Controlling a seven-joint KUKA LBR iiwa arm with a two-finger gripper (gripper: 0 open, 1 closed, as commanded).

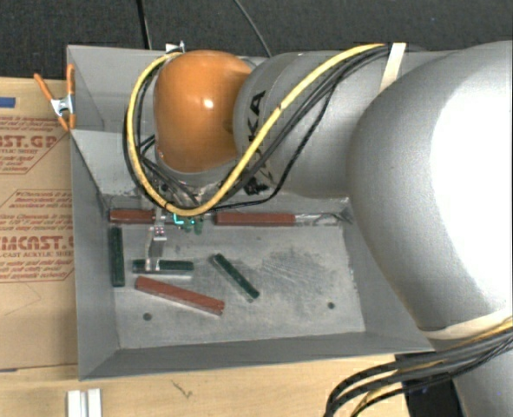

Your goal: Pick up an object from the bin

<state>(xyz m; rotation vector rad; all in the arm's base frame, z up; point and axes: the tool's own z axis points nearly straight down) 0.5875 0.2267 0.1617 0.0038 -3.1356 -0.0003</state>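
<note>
Six slim bars lie flat on the floor of the grey bin, three red-brown and three dark green, all in its left and middle parts.

In the camera view the arm comes in from the right and covers the bin's upper right. Its orange cover sits over the back left, with yellow and black cables looped about it. Below the cover the gripper points down at the floor; whether it is spread or closed cannot be told from this angle.

Its tip stands at the left end of the short dark green bar, which lies crosswise in the front left of the bin. Just in front of that bar lies the long red-brown bar, slanted. Near the left wall the lengthwise dark green bar lies apart from both. Toward the middle the slanted dark green bar lies on its own.

Along the back wall lie the back-left red-brown bar, partly under the cables, and the back red-brown bar, on the gripper's other side.
</note>
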